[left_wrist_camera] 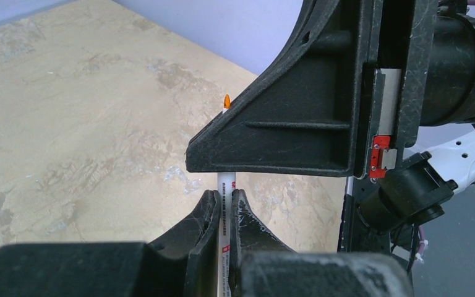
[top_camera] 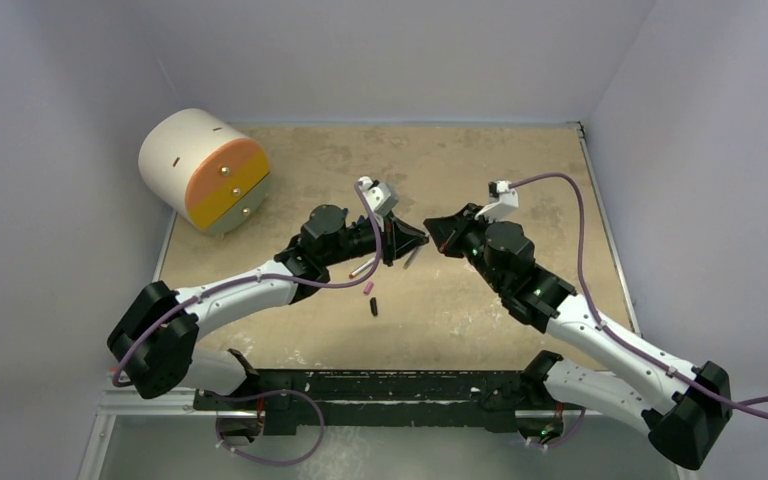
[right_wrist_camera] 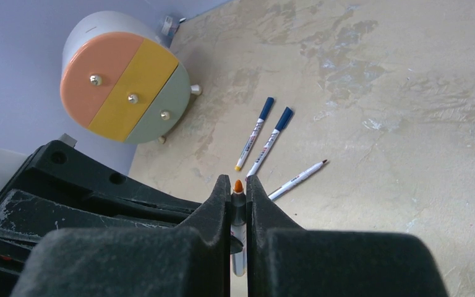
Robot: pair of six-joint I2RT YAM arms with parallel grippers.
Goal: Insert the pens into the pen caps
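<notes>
My left gripper [left_wrist_camera: 224,195] is shut on a white pen [left_wrist_camera: 226,182], whose orange tip [left_wrist_camera: 226,101] sticks out past the black finger [left_wrist_camera: 272,130] of my right gripper. My right gripper [right_wrist_camera: 238,180] is shut around the tip end of the same pen [right_wrist_camera: 239,207]. The two grippers, left [top_camera: 415,240] and right [top_camera: 434,232], meet above mid-table. A pink cap [top_camera: 370,288] and a black cap [top_camera: 374,306] lie loose below them. Two pens wearing dark blue caps [right_wrist_camera: 255,132] [right_wrist_camera: 271,141] and an uncapped pen [right_wrist_camera: 297,179] lie on the table.
A round white drum [top_camera: 205,170] with orange, yellow and grey drawer fronts [right_wrist_camera: 124,80] stands at the back left corner. Purple cables loop off both arms. A white pen [top_camera: 365,268] shows beside the left forearm. Walls close in on the table's sides.
</notes>
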